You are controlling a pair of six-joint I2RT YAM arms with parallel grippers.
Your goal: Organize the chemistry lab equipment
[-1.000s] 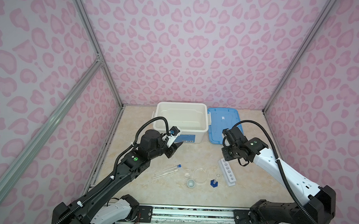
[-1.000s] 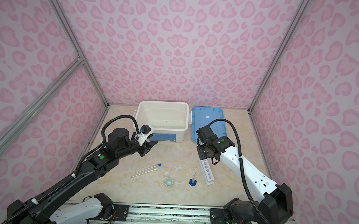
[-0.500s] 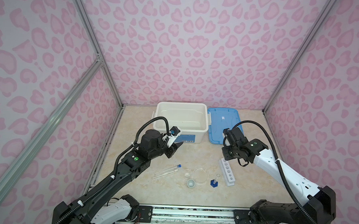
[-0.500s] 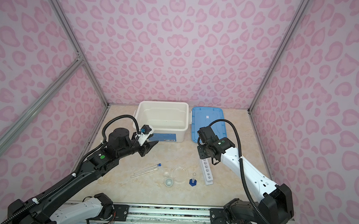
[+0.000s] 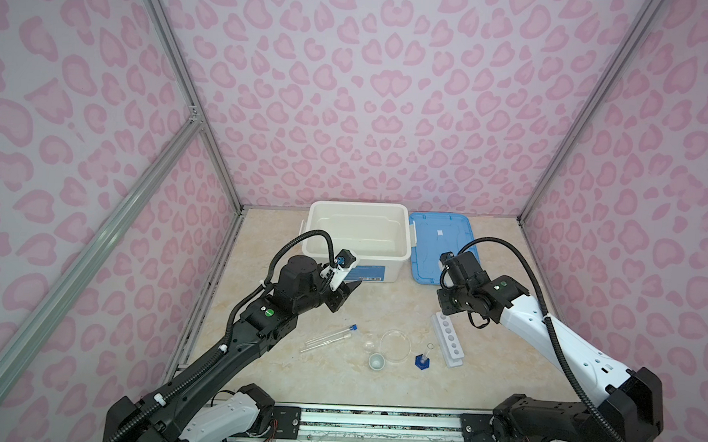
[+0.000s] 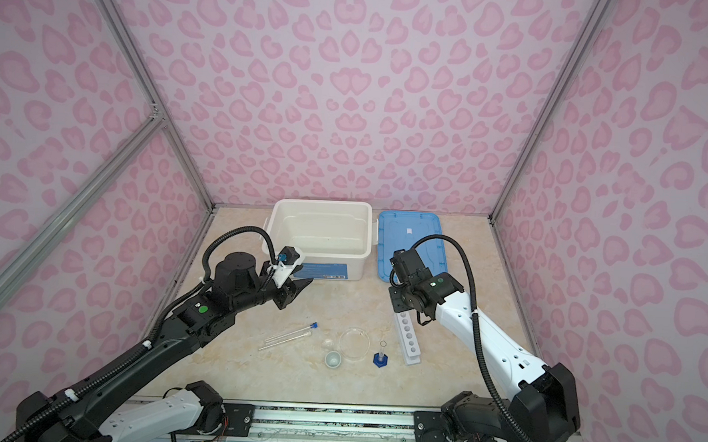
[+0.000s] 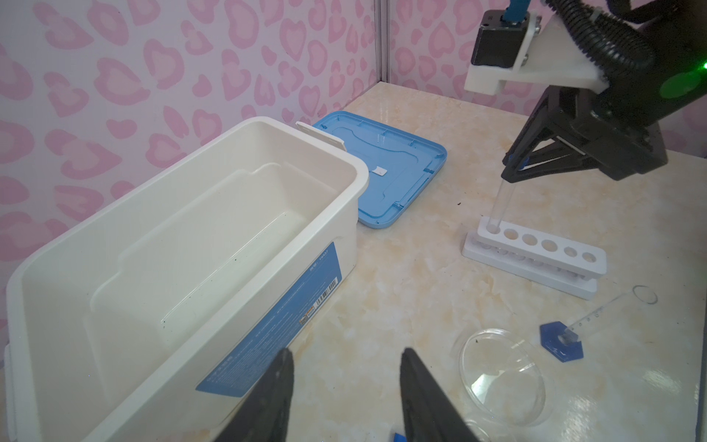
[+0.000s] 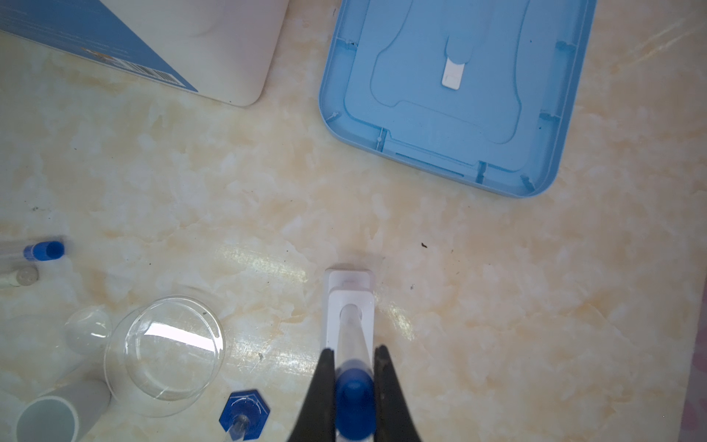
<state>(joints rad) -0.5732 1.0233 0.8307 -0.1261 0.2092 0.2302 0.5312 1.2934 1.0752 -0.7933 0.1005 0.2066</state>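
Observation:
My right gripper [image 8: 354, 350] is shut on a clear blue-capped test tube [image 7: 501, 203] just under its cap. The tube stands nearly upright with its lower end in the end hole of the white six-hole rack [image 7: 535, 268], at the rack's far end [image 5: 453, 362] in a top view. My left gripper [image 7: 347, 350] hangs open and empty in front of the bin, above the table. Two more test tubes [image 5: 329, 338] lie flat on the table. Between them and the rack stand the clear round dish [image 5: 395, 345], the tiny white cup [image 5: 377, 361] and the blue-based cylinder [image 5: 422, 360].
The open white bin [image 5: 359, 207] stands at the back with its blue lid [image 5: 438, 251] lying flat to its right. A small clear dome [image 5: 370, 345] sits by the dish. Pink patterned walls close in three sides.
The right wrist has shifted only slightly over the rack with the tube in its grip. The left arm has not moved.

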